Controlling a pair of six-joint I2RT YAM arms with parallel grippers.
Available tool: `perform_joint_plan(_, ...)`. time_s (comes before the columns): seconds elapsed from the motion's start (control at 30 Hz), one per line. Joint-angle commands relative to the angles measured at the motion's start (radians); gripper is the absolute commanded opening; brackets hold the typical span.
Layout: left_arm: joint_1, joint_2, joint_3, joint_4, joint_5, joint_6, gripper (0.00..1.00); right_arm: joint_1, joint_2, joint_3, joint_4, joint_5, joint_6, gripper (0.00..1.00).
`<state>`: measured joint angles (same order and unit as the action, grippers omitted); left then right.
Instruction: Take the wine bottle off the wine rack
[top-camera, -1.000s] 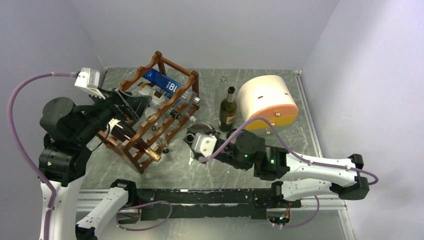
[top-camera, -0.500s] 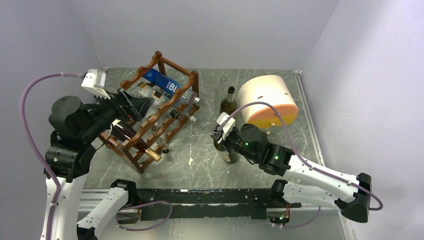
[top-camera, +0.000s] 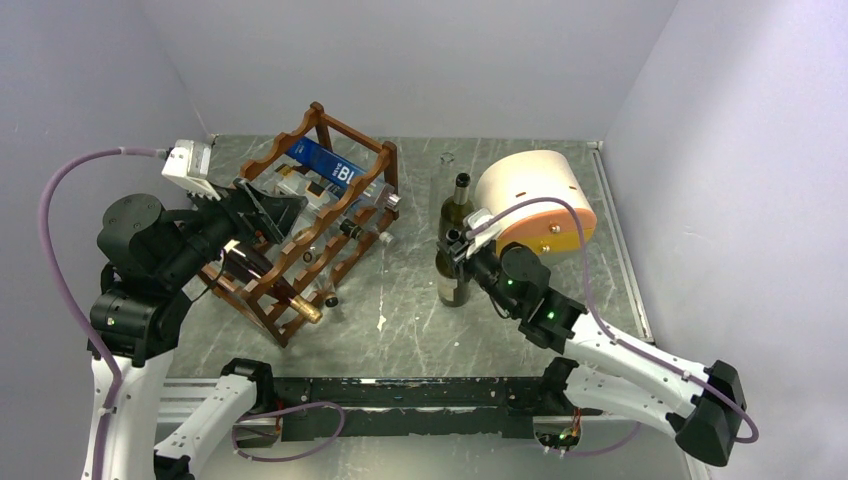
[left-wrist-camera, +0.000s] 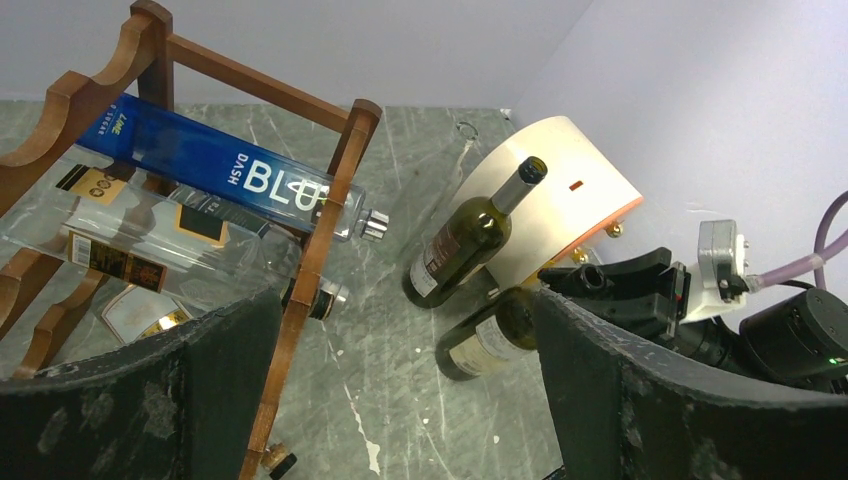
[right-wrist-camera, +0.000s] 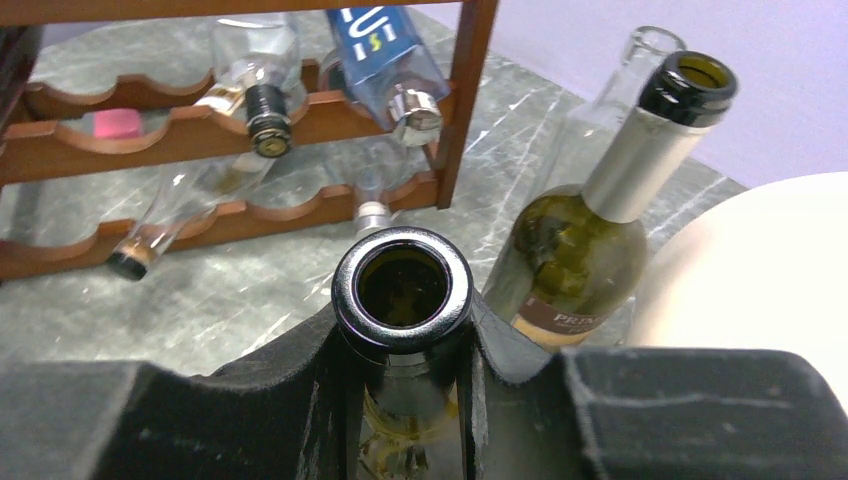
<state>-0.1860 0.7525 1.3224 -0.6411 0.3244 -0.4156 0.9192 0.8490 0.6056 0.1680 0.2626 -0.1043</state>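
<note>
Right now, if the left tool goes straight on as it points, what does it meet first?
Probably the wine rack: its end post stands just inside one finger. Otherwise only table. Depth is unclear.

Left gripper (left-wrist-camera: 407, 310): two dark fingers (left-wrist-camera: 150, 400) set wide apart at the lower corners; grey table (left-wrist-camera: 400, 410) shows between them
Wine rack (left-wrist-camera: 325, 215): left side; reddish-brown posts and scalloped rails
In the rack: blue bottle (left-wrist-camera: 215, 170) lettered "DASH BLU" on top; clear bottles (left-wrist-camera: 150, 250) beneath
Wine bottle (left-wrist-camera: 490, 340): green; off the rack; neck clamped in the right gripper (left-wrist-camera: 600, 285)
Second green bottle (left-wrist-camera: 465, 240): just behind it; in front of the cream-and-orange drum box (left-wrist-camera: 570, 170)
</note>
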Motion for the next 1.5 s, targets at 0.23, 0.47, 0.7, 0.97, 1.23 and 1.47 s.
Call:
perform_joint_plan(0.23,0.004,-0.017,-0.003,-0.002,-0.029,0.006,0.99,-0.131,0.037,-0.014,0.239,0.041,-0.031,0.0)
perform_joint_plan(0.47,0.004,-0.011,-0.002,-0.003,-0.019,0.004,0.99,-0.179,0.045,-0.042,0.221,0.0,0.027,0.0)
perform_joint_plan(0.7,0.004,-0.008,-0.012,0.005,-0.012,0.0,0.99,-0.182,0.028,-0.046,0.179,-0.006,0.057,0.3)
perform_joint_plan(0.97,0.004,0.0,-0.007,0.007,0.005,-0.011,0.99,-0.183,-0.004,0.0,0.08,-0.046,0.059,0.76)
perform_joint_plan(1.23,0.003,-0.028,-0.023,-0.008,-0.011,-0.013,0.99,-0.183,-0.043,0.088,-0.042,-0.129,0.033,1.0)
perform_joint_plan(1.47,0.004,-0.044,-0.015,-0.029,-0.022,0.0,0.99,-0.181,-0.099,0.197,-0.192,-0.219,-0.032,1.0)
